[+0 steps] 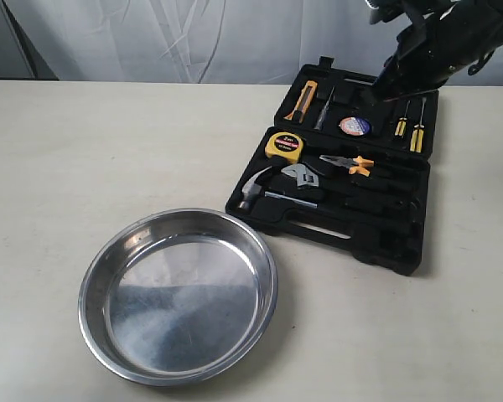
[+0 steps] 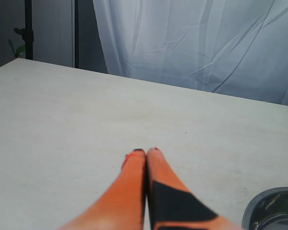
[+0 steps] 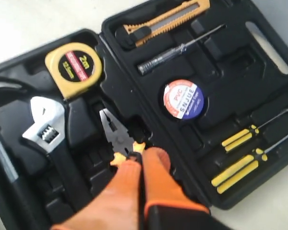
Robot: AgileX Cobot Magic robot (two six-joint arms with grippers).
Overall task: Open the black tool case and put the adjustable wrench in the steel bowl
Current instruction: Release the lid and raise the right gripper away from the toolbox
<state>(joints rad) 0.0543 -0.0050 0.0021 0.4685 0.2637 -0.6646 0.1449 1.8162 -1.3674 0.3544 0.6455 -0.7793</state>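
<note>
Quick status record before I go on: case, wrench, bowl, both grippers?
black tool case: open, lid laid back
adjustable wrench: in its slot, beside the claw hammer
steel bowl: empty, next to the case
left gripper: shut, holding nothing, over bare table
right gripper: shut, holding nothing, above the open case
progress: case opened; wrench not yet picked

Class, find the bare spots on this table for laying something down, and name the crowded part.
Bare tabletop lies left of the open black plastic tool case and behind the round steel bowl; another strip runs right of the bowl, before the case. The case is packed with tools.
</note>
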